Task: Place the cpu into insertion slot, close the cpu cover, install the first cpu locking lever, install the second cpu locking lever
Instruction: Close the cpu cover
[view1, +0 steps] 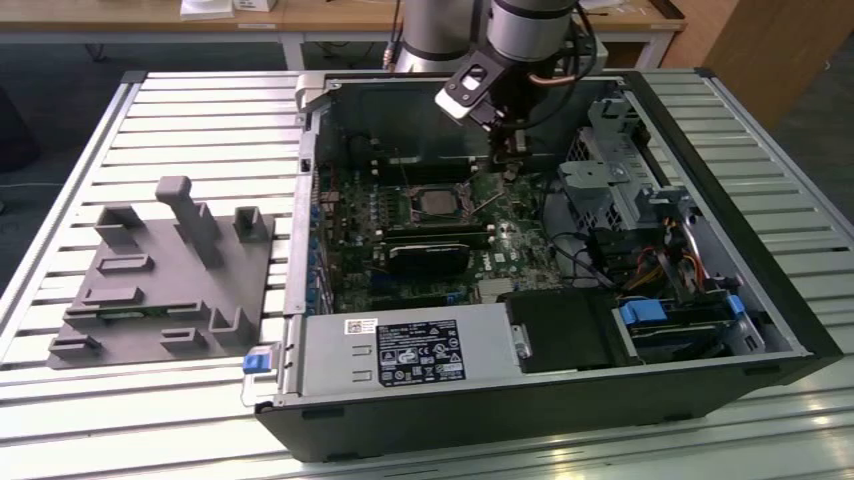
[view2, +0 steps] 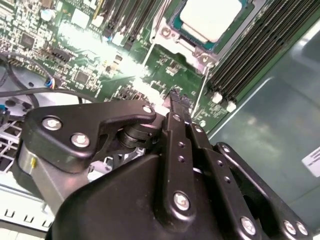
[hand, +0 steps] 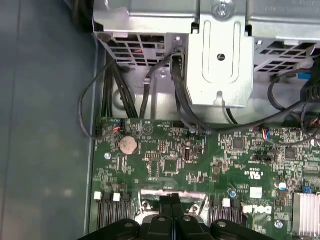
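Gripper (view2: 176, 97) fingers pressed together, empty, tip just beside thin locking lever (view2: 201, 87), apparently to push it. Cpu (view1: 438, 203), centre of exterior view, already seated, framed by cpu cover (view2: 186, 46).

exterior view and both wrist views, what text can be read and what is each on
Black label on the metal box, exterior view: white print too small to read.
Small white sticker beside it: too small to read.
White label on the case wall, second wrist view: blurred, cut off.
White lettering on the circuit board, first wrist view: upside-down maker's mark, not quoted.
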